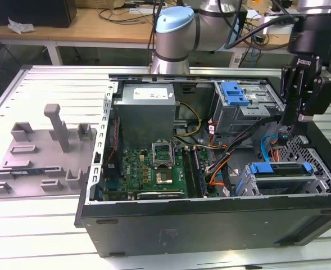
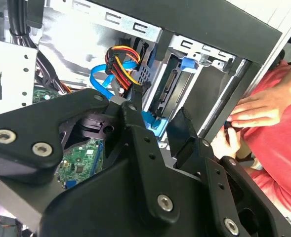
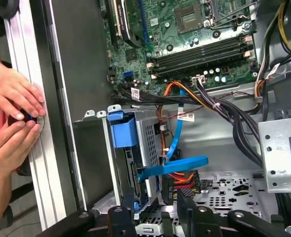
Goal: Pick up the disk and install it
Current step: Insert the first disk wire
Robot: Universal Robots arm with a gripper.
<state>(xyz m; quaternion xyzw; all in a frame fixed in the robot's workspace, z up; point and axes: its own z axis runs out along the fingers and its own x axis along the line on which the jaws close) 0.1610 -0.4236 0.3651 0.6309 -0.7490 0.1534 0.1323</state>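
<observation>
Here we are over the open computer case [image 1: 210,225], laid on its side on the slotted metal surface [image 1: 41,236] so its insides face up and can be reached from above. The end effector [image 1: 293,125] hangs at the exterior view's right end of the case with its fingers spread apart and nothing between them, no grip on anything.

The disk [image 1: 280,171] is right below it, sitting in the drive cage [image 3: 152,131] by the case's front wall. Its blue frame rides in the cage's sides, which looks like what keeps it square in the slot. In the second wrist view its connector end faces out of the cage, and as far as I can tell nothing is plugged into it.

It's tight here. The blue data cable [image 3: 177,168] loops just beside the cage, and the orange, red and yellow power leads [image 2: 123,61] bunch up next to it. More dark cables run across toward the motherboard [image 1: 154,169]. The cage walls on one side and the case wall on the other leave a narrow lane. The freer room is over the perforated case floor [image 3: 234,192] beside the cage.

A person's hands [image 3: 14,98] rest on the rail just outside the case wall, apart from the end effector but close to this corner
</observation>
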